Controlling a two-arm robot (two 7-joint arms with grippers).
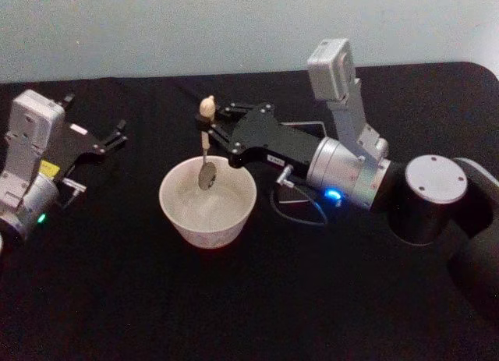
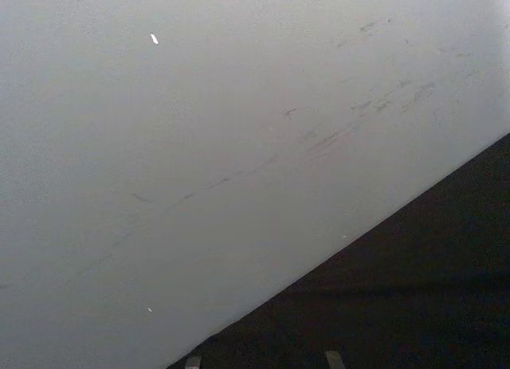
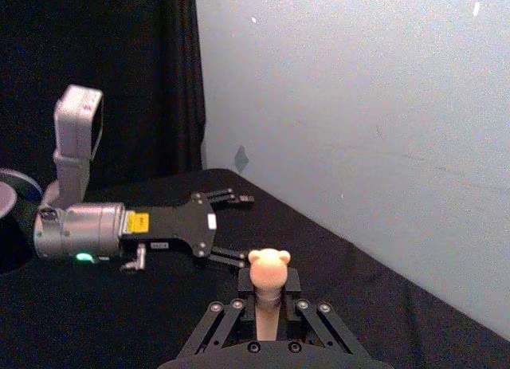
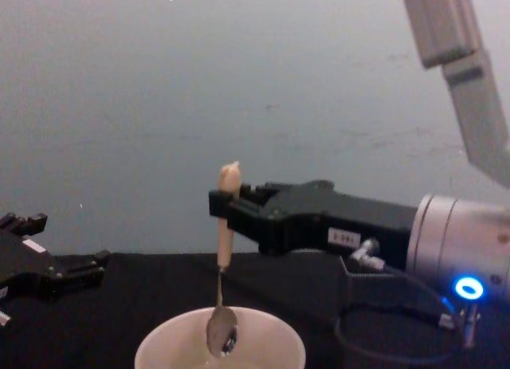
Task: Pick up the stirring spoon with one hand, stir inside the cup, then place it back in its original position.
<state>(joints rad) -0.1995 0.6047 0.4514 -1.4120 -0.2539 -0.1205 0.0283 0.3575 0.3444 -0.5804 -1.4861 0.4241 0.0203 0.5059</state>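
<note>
Two grippers, one spoon, one cup, one thin-edged rack: that is the count on the black table (image 1: 117,299). The right gripper (image 1: 207,125) is reaching in from the right and is pinching the spoon (image 1: 207,176) by its beige handle, just under the little bear head, with its fingers closed tight on either side. From the right wrist view that bear head is poking up between the fingers (image 3: 296,305).

The spoon is hanging upright, with its shiny bowl dipping into the mouth of the cup (image 1: 207,232), toward the far side. From the chest view the spoon (image 4: 224,249) is dropping straight down into the cup (image 4: 271,345); whether the metal is touching the bottom or the wall, I cannot tell. The spoon's bowl is the one thing sitting in that cup.

Over on the left, the left gripper (image 1: 95,115) is lying low over the table, well apart from the cup, with its fingers spread wide and nothing between them.

One thin cable (image 1: 300,219) is looping on the table under the right wrist, just beside the cup. A pale wall (image 1: 156,26) is standing behind the table. Nothing is getting between the spoon and the cup.
</note>
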